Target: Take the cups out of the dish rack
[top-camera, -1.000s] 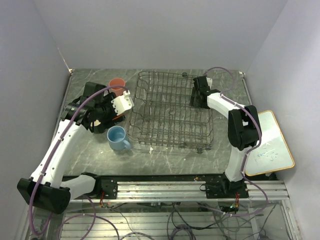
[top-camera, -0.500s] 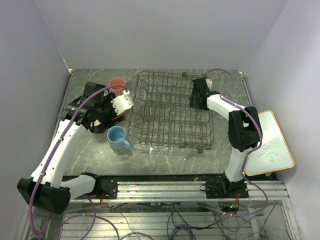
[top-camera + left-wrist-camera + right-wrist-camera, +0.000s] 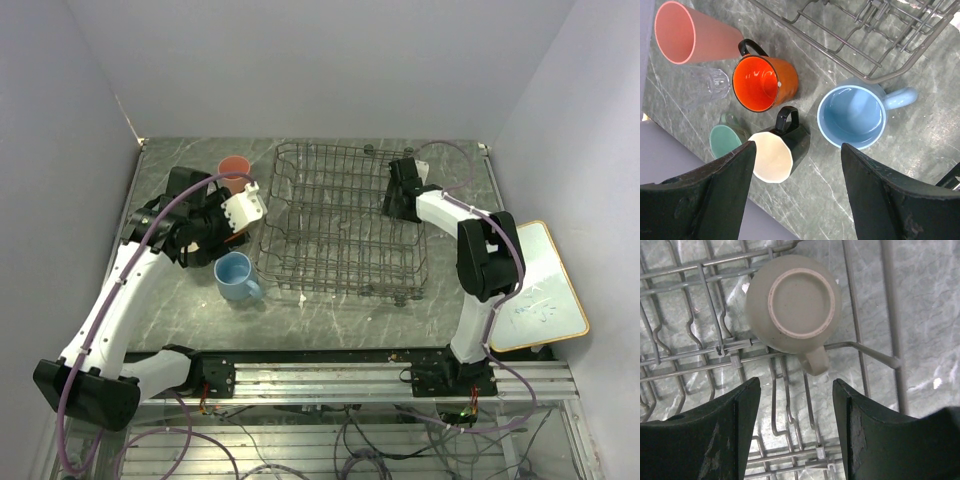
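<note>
Two end effectors, both with fingers apart and empty: nearer me, the left end effector [image 3: 797,150] hangs over the cluster of coloured cups [image 3: 762,85] standing on the grey marbled tabletop [image 3: 825,200]. Farther back, the right end effector [image 3: 796,390] looks down at a tilt on the small beige upturned cup [image 3: 792,302] in the far right corner of the grey wire dish rack [image 3: 889,315], its handle pointing back toward the fingers, so I judge this arm is the one to descend on it.
</note>
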